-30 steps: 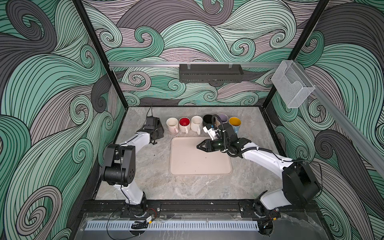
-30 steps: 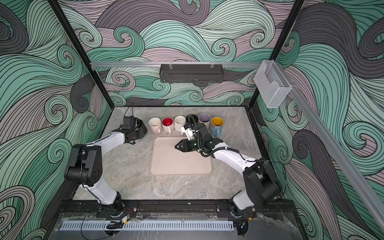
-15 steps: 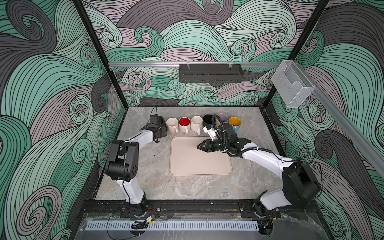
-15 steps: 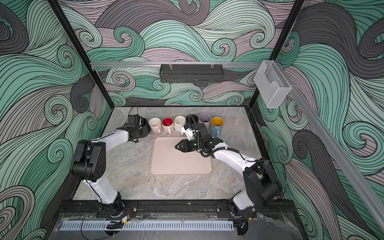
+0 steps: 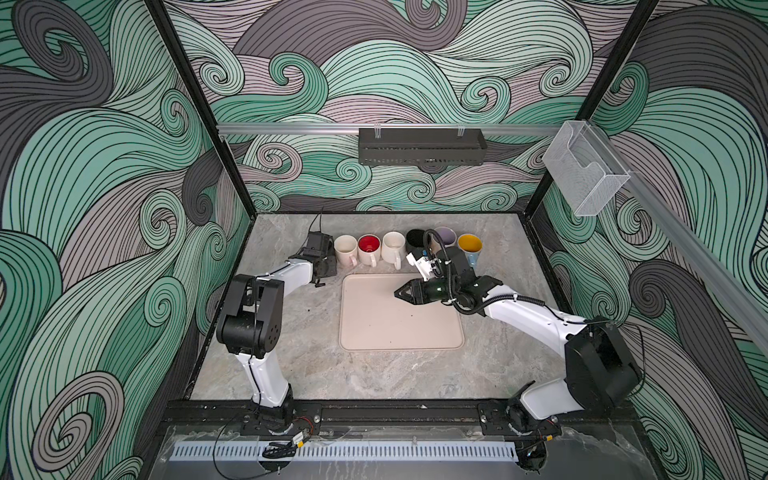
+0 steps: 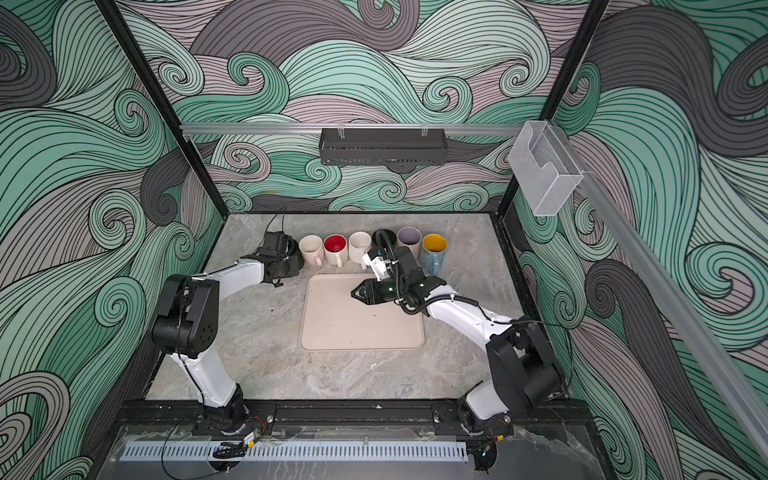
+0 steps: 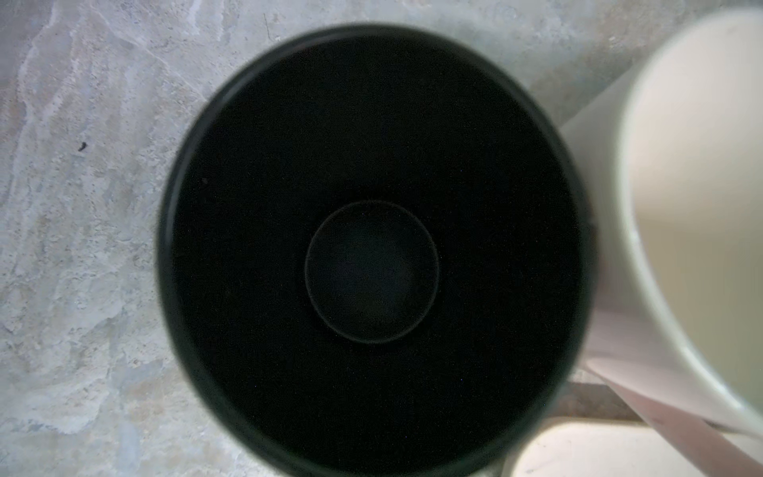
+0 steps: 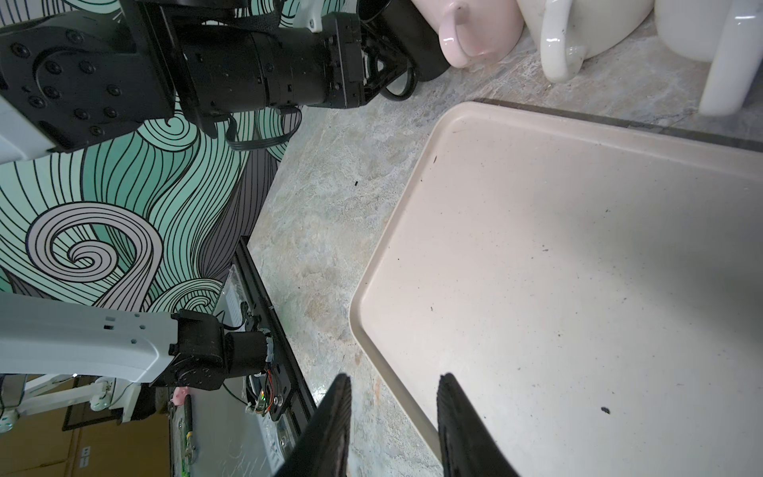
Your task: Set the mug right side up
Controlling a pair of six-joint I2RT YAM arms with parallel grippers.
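Observation:
A black mug stands opening up at the left end of the mug row, close beside a cream mug. In both top views my left gripper hangs over it and hides most of it. The right wrist view shows that left gripper shut against the black mug's wall, near its handle. Its fingers do not show in the left wrist view. My right gripper hovers open above the beige tray, with nothing between its fingers.
Along the back of the tray stand upright mugs: cream, red inside, white, black, lilac and yellow inside. The right arm's wrist sits close in front of the last three.
My left gripper has carried the black mug to the right, up against the cream mug at the row's left end. The right arm has stayed where it was.

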